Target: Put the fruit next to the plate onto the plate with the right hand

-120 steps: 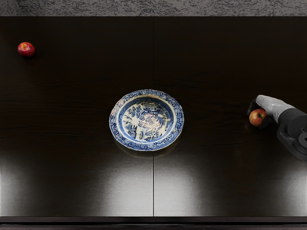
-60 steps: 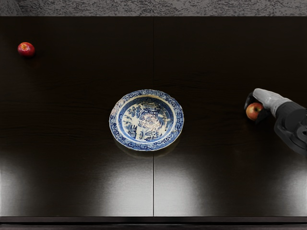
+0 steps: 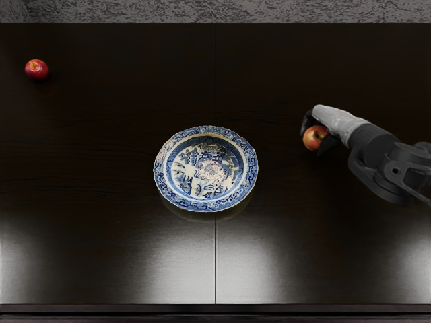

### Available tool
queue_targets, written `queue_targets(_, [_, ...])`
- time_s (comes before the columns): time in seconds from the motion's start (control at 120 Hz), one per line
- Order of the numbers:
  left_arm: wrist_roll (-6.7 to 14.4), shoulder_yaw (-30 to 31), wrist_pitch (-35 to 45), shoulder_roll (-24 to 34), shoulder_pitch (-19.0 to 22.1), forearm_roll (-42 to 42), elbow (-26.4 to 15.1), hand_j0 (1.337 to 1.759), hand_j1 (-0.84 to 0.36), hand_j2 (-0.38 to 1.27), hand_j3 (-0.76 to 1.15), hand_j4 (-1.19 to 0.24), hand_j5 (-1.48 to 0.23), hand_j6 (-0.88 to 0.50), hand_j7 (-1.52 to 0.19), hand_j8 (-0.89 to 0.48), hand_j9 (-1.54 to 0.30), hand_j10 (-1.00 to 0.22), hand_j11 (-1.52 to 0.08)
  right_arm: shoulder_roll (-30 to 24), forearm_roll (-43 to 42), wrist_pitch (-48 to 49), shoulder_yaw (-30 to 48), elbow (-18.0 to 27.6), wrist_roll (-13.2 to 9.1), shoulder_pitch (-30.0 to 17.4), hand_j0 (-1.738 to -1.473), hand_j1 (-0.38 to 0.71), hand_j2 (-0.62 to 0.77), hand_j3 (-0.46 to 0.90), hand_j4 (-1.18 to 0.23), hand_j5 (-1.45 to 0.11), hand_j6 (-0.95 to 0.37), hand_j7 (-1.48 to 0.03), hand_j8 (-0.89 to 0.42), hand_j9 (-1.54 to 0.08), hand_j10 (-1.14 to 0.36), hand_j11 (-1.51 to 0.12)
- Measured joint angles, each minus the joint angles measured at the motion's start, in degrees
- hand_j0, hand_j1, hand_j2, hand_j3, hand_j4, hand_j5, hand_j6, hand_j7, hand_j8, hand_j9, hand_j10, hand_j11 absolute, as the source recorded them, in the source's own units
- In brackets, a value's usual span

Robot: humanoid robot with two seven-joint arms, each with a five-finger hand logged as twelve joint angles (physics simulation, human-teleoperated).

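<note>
Surface: a dark, glossy table [image 3: 108, 256] filled nearly the whole head view, with a thin seam running down its middle and pale glare patches on either side of the seam near the front edge.
Room: only a grey speckled strip [image 3: 202, 10] showed beyond the table's far edge.
Plate: a blue-and-white patterned plate [image 3: 161, 171] lay flat near the centre of the table, with nothing on it.
Far apple: a red far apple [image 3: 36, 68] sat alone at the far left corner, well apart from the plate.
In the way: bare tabletop lay between the plate and the hand.
Right arm: the right arm [image 3: 387, 165] came in from the right edge, grey and black.
Right hand: the right hand [image 3: 328, 122] was to the right of the plate, its dark fingers [image 3: 307, 123] curled around the held apple.
Held apple: the held apple [image 3: 314, 137] was small and round, red with a yellowish patch, partly covered by the fingers.
Position: it was right of the plate's rim, apart from it; whether it touched the table could not be told.
</note>
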Motion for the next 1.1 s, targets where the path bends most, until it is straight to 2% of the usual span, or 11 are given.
queue_targets(0.8, [0.01,0.01,0.00,0.00,0.00,-0.02,0.00,1.658,0.34,0.00,0.00,-0.01,-0.01,-0.01,-0.01,-0.01,-0.01,-0.01,-0.01,14.70,-0.03,3.63,-0.12,2.19,0.05,4.18,-1.648,0.23,0.21,0.00,-0.65,-1.06,-0.40,-1.01,-0.36,-1.07,-0.71,-1.05])
queue_targets(0.908, [0.00,0.01,-0.01,0.00,0.00,-0.02,0.00,1.658,0.34,0.00,0.00,-0.01,-0.01,-0.01,-0.01,-0.01,-0.01,-0.01,-0.01,16.61,-0.20,3.40,-0.13,1.17,0.04,4.02,-1.648,0.24,0.21,0.00,-0.65,-1.06,-0.41,-1.01,-0.37,-1.07,-0.72,-1.05])
queue_targets(0.933, [0.00,0.00,0.00,0.00,0.00,-0.02,0.00,1.658,0.34,0.00,0.00,-0.01,-0.01,-0.01,-0.01,-0.01,-0.01,-0.01,-0.01,17.04,-0.28,3.35,-0.17,0.91,0.03,3.99,-1.648,0.25,0.27,0.00,-0.65,-1.06,-0.41,-1.01,-0.37,-1.07,-0.72,-1.05])
queue_targets(1.0, [0.00,0.01,0.00,0.00,0.00,-0.01,0.00,1.658,0.34,0.00,0.00,-0.01,-0.01,-0.01,-0.01,-0.01,-0.01,-0.01,-0.01,17.82,-0.51,3.14,-0.26,-0.08,0.03,3.83,-1.648,0.25,0.27,0.00,-0.64,-1.06,-0.40,-1.01,-0.38,-1.07,-0.73,-1.05])
queue_targets(1.042, [0.00,0.00,-0.01,0.00,0.00,-0.01,0.00,1.658,0.34,0.00,0.00,-0.01,-0.01,-0.01,-0.01,-0.01,-0.01,-0.01,-0.01,18.36,-0.63,3.01,-0.42,-1.02,0.02,3.76,-1.648,0.26,0.32,0.00,-0.64,-1.06,-0.41,-1.01,-0.39,-1.07,-0.73,-1.05])
queue_targets(1.1, [0.00,0.01,-0.01,0.00,0.00,-0.02,0.00,1.658,0.34,0.00,0.00,-0.01,-0.01,-0.01,-0.01,-0.01,-0.01,-0.01,-0.01,19.31,-0.82,2.88,-0.64,-2.52,0.02,3.67,-1.648,0.25,0.26,0.00,-0.63,-1.06,-0.41,-1.01,-0.39,-1.07,-0.74,-1.05])
